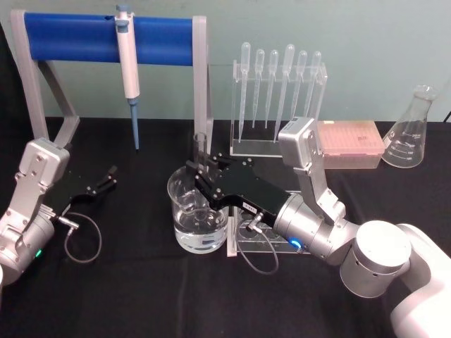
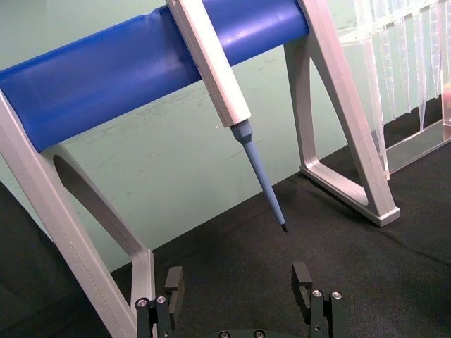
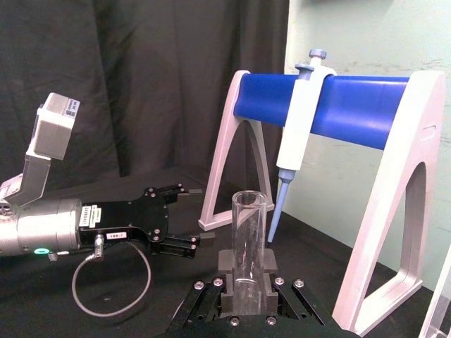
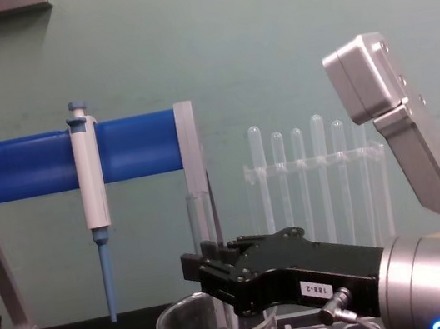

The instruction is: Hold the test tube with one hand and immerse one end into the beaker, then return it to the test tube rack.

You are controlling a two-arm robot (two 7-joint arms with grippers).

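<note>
My left claw: left of centre in the head view, fingers spread apart.
Beaker: centre, lower half.
Test tube: upright at centre, lower end inside the Beaker.
My right claw: centre, clamped around the Test tube above the Beaker.

Black table: beaker at centre, tube rack just beside it, blue-barred stand back left, pipette rack, tip box, flask back right.

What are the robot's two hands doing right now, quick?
Left gripper: open, holding nothing.
Right gripper: shut on the test tube, above the beaker.
</note>
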